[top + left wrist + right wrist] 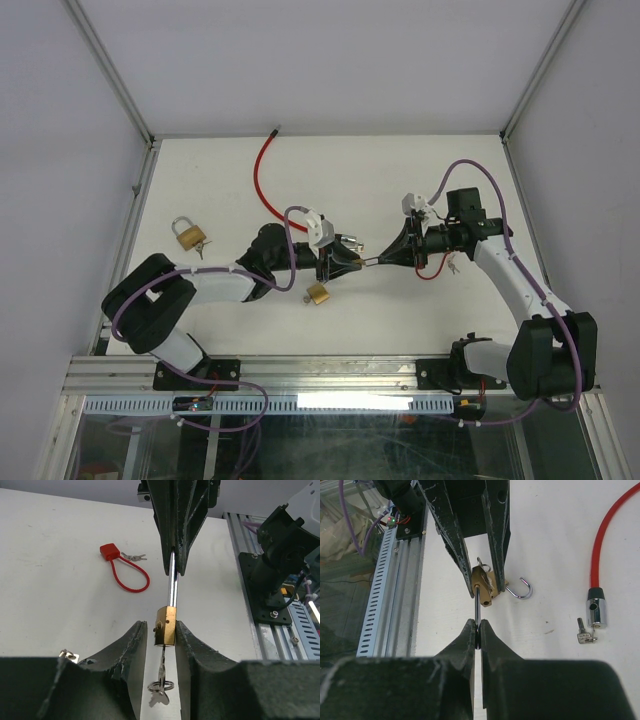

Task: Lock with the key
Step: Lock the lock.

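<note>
My left pincer (164, 630) pinching the brass padlock (165, 625), key (160, 680) dangling at 6 o'clock, right pincer (478, 632) clamped on its shackle (172, 587), above the bench (400, 320).

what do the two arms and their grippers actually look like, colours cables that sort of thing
Both arms, left arm and right arm, pair white link shells with bulky black joint housings. A purple cable loops loosely along each. The left gripper and right gripper have matte black, scuffed, tapering fingers. A white camera bracket sits at each wrist.
</note>
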{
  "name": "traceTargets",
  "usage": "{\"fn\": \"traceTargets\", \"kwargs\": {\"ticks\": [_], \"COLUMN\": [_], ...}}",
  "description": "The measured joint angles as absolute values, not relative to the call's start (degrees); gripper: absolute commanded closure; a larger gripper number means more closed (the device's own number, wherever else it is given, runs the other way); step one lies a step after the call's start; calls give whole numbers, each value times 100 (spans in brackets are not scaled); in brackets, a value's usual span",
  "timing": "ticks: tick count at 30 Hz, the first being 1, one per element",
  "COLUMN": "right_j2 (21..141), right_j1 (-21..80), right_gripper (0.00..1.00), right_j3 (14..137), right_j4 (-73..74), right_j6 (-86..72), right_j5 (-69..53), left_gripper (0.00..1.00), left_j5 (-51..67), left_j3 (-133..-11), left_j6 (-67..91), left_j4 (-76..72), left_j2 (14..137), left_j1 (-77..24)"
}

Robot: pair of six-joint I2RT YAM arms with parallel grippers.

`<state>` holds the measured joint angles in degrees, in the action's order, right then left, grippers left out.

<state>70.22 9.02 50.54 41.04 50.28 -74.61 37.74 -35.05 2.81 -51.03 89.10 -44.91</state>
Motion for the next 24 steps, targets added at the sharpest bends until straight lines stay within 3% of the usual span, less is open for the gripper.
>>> {"fn": "traceTargets", "kwargs": {"ticks": [7, 24], "right_j2": [7017, 6713], "right_j1": [904, 1011], "right_gripper": [100, 100], "right_j3": [5054, 4674], "right_j4": [4115, 4003], "right_j6": [5116, 5461], "right_j5": [-7459, -7500], "left_gripper": [99, 100], "left_j5": [4075, 4674], "left_j3": [-3605, -3675], "left_j6": [307, 305], "left_j4": [-4925, -4628], "left_j2": [8936, 8943], "left_j1": [-4491, -4449]}}
